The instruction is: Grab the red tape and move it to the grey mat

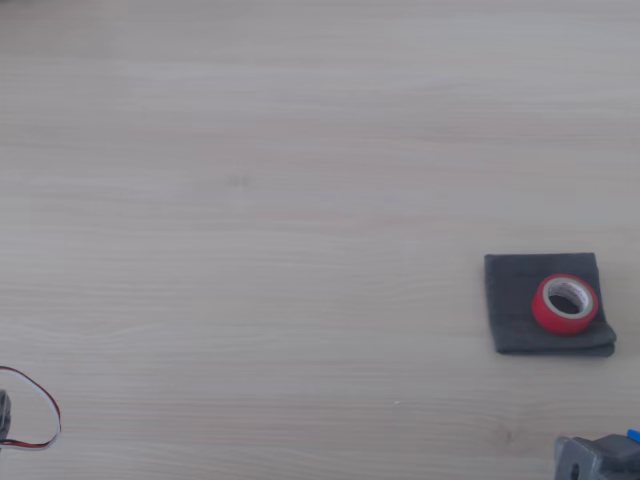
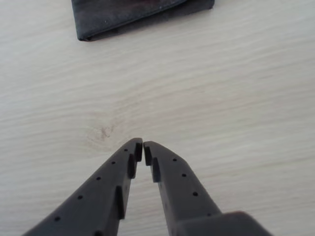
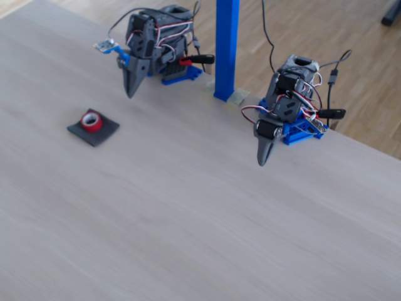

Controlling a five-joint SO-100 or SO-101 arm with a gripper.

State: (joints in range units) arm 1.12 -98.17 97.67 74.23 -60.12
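The red tape [image 1: 565, 303] lies flat on the grey mat [image 1: 512, 305], toward the mat's right side in the other view. The fixed view shows the same tape [image 3: 91, 120] resting on the mat [image 3: 96, 134] at the table's left. My gripper [image 3: 130, 93] hangs behind the mat there, pointing down, clear of both. In the wrist view my gripper [image 2: 143, 145] is shut with nothing between its fingers, over bare wood. The mat's near edge [image 2: 128, 17] sits at the top of that view, and the tape is out of frame.
A second arm [image 3: 276, 125] stands at the back right of the fixed view, with a blue post [image 3: 225, 50] between the two arms. A red-and-white wire loop [image 1: 38, 408] lies at the lower left of the other view. The table's back edge runs behind the arms.
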